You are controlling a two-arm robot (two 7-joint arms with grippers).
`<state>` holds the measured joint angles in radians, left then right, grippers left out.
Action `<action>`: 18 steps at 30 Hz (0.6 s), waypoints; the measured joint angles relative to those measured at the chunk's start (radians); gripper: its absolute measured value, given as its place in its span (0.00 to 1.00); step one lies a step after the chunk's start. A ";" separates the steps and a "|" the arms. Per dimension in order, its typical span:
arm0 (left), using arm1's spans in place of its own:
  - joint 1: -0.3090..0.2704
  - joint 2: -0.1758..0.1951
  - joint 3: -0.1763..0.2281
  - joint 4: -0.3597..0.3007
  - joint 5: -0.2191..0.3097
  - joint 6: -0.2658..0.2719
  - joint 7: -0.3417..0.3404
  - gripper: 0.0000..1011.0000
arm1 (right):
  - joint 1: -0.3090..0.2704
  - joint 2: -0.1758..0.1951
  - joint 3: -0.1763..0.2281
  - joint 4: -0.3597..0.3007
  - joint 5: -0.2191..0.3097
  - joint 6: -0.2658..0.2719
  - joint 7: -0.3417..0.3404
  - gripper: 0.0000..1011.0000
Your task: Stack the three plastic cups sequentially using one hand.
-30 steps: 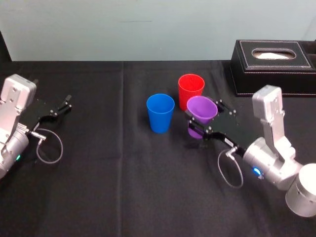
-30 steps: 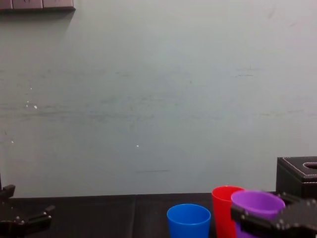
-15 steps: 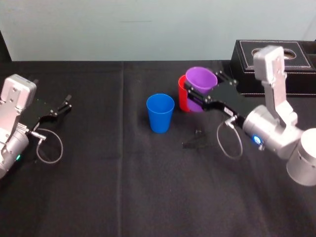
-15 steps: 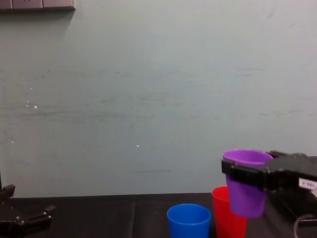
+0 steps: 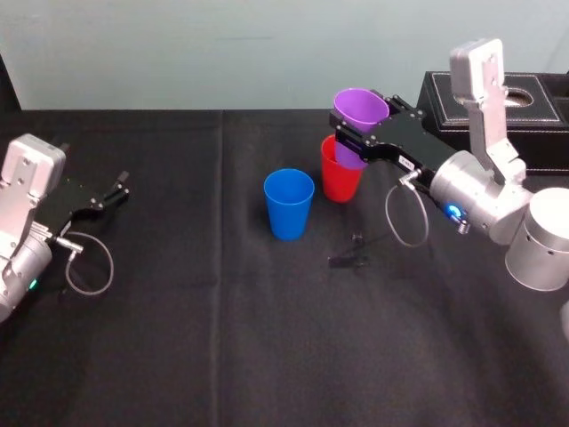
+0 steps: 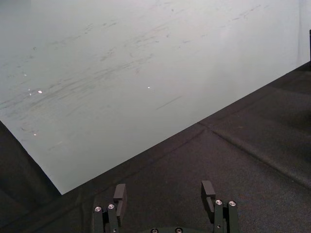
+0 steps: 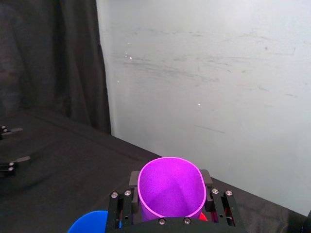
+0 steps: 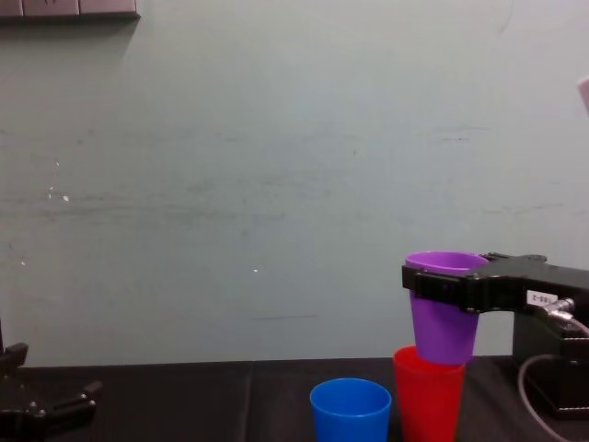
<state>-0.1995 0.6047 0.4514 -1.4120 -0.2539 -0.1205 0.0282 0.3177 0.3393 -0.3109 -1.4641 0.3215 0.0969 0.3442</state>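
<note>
One purple cup [image 8: 444, 331] — upright, mouth up

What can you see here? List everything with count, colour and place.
purple cup: one, purple, held in the air, its base at the red cup's mouth
red cup: one, red, upright on the table, right of centre
blue cup: one, blue, upright, to the red cup's left and nearer
tissue box: one, black, far right of the table
table: one, black cloth
right gripper: one, black, shut on the purple cup
left gripper: one, black, open, parked at the table's left
</note>
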 joint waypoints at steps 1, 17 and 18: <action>0.000 0.000 0.000 0.000 0.000 0.000 0.000 0.99 | 0.007 -0.003 -0.002 0.009 -0.001 0.000 0.000 0.72; 0.000 0.000 0.000 0.000 0.000 0.000 0.000 0.99 | 0.096 -0.056 -0.021 0.163 -0.040 -0.029 -0.003 0.72; 0.000 0.000 0.000 0.000 0.000 0.000 0.000 0.99 | 0.098 -0.058 -0.021 0.168 -0.042 -0.031 -0.003 0.72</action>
<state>-0.1995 0.6047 0.4514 -1.4120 -0.2539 -0.1205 0.0283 0.4154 0.2814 -0.3322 -1.2956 0.2800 0.0655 0.3407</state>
